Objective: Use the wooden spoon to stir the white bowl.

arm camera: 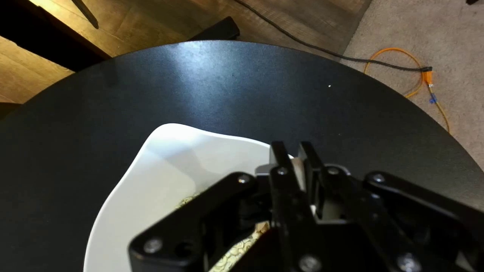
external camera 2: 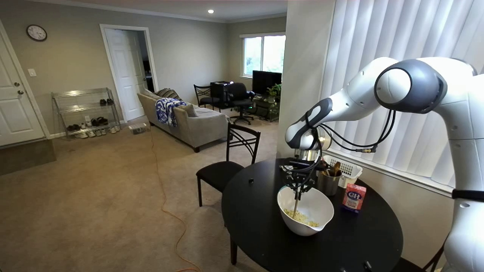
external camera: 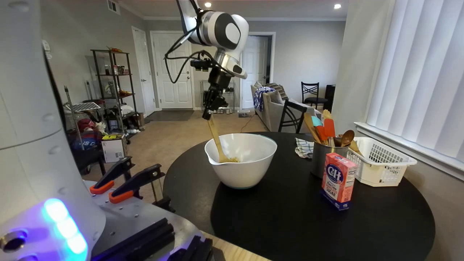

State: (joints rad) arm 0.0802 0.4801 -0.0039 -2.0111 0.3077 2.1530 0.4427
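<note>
1. One wooden spoon (external camera: 216,139), tilted; lower end inside the white bowl (external camera: 246,172), reaching the loose pale pieces (external camera 2: 302,218).
2. The white bowl: upright on the black table (external camera: 272,217), rim with pouring lip.
3. One gripper (arm camera: 292,152): fingers pinching the handle near its top.
4. Progress, as judged: grasp and lowering done; whether stirring is underway, cannot tell; some stirring likely remains.
5. Surroundings, apart from the bowl: sugar box (external camera: 337,179), utensil canister (external camera: 317,161), white basket (external camera: 373,175).
</note>
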